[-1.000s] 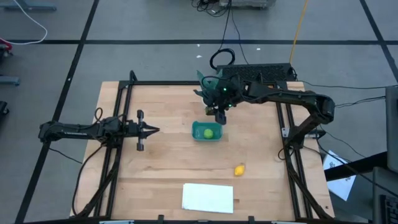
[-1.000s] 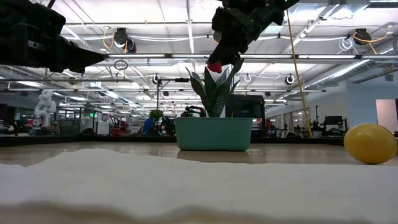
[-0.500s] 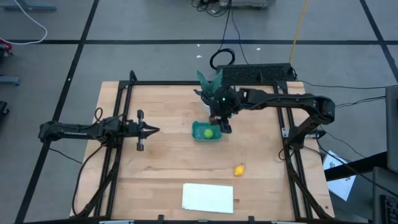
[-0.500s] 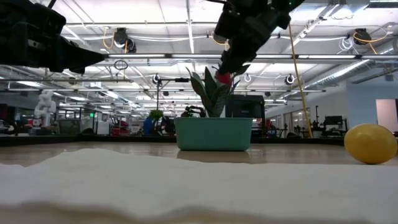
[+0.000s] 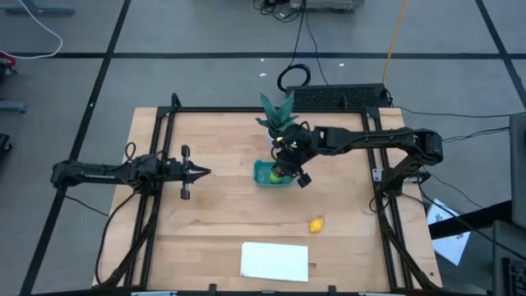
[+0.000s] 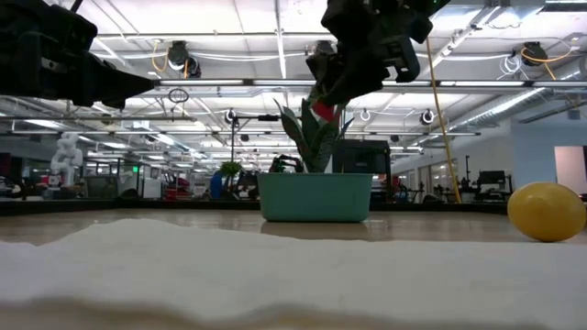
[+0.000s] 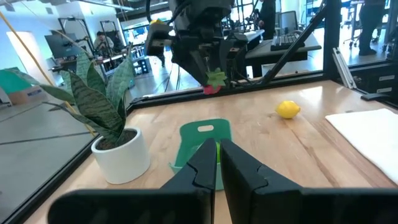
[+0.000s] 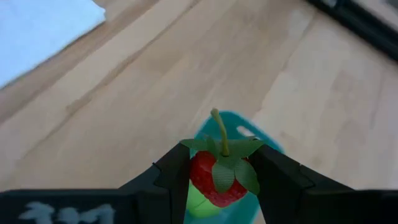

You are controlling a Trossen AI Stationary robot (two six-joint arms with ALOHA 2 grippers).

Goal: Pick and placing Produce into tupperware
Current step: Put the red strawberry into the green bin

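Observation:
The teal tupperware [image 5: 265, 175] sits mid-table, also showing in the low view [image 6: 315, 197] and the left wrist view [image 7: 200, 140]. The lime-green fruit [image 8: 198, 203] lies inside it. My right gripper [image 5: 288, 169] hovers above the tupperware, shut on the tiny red strawberry-like fruit [image 8: 217, 177], which shows red in the low view [image 6: 321, 111]. The yellow lemon [image 5: 316, 224] rests on the bare wood, right of centre. My left gripper [image 5: 200, 171] waits shut, left of the tupperware. My right gripper pinches the red fruit's body [image 8: 206, 180] between its two fingers [image 8: 171, 174], one on each side. It comes from above, slanting down. The green leaf cap and stem [image 8: 219, 140] stick out past the fingertips. The fruit is lifted clear, above the tupperware.
A potted plant [image 5: 278, 111] in a white pot [image 7: 121, 154] stands just beyond the tupperware. A flat white sheet [image 5: 274, 261] lies at the near edge. Black rails [image 5: 156, 205] run along the table's left and right sides. Bare wood lies between the tupperware and the sheet.
My right gripper, carrying the red fruit, has moved from beside the plant toward the near edge and now stands over the tupperware; it has turned somewhat on the way. Its hold stays shut.

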